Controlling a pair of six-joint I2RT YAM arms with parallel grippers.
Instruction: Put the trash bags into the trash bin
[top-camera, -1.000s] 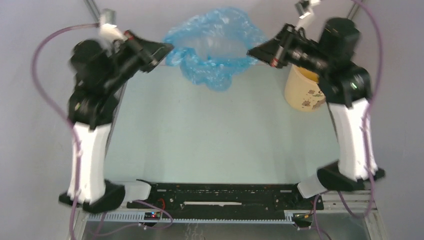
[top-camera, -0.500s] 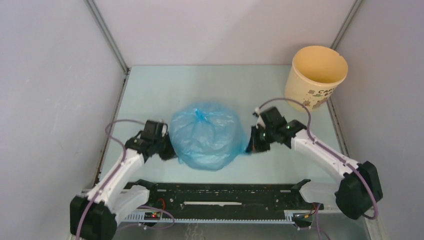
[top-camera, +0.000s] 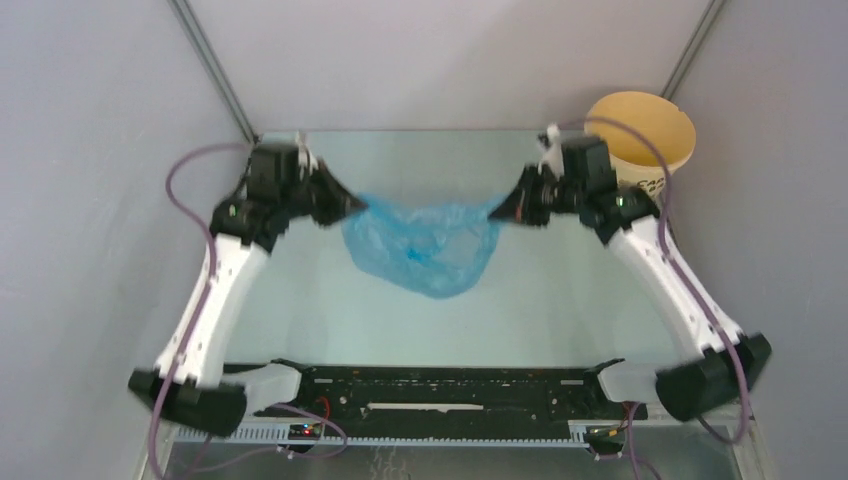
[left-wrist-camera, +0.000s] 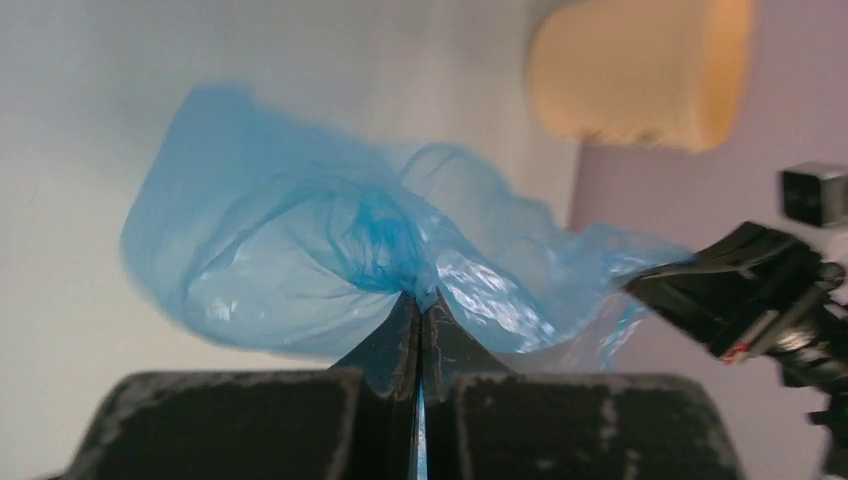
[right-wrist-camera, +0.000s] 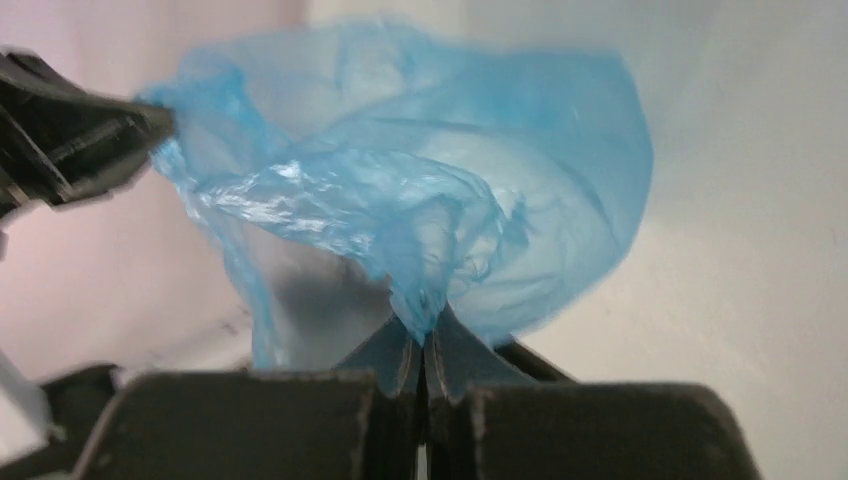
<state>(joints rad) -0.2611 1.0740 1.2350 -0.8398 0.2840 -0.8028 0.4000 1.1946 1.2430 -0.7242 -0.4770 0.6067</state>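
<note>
The light-blue trash bag (top-camera: 425, 245) hangs stretched between my two grippers above the middle of the table. My left gripper (top-camera: 358, 205) is shut on its left edge; the wrist view shows its jaws (left-wrist-camera: 420, 300) pinching the film (left-wrist-camera: 300, 260). My right gripper (top-camera: 497, 210) is shut on the right edge, jaws (right-wrist-camera: 425, 335) pinching the film (right-wrist-camera: 480, 190). The pale yellow trash bin (top-camera: 645, 130) stands at the back right corner, partly hidden behind the right arm, and shows blurred in the left wrist view (left-wrist-camera: 640, 70).
Grey walls with metal corner posts (top-camera: 215, 70) close in the table on three sides. The pale table surface (top-camera: 420, 330) lies below the bag. The arm bases sit on a black rail (top-camera: 440, 390) at the near edge.
Both grippers have come down from high up, dipped low and risen partway again, carrying the bag. The bag went from a rounded bundle low on the table to a sagging sheet stretched between them.
</note>
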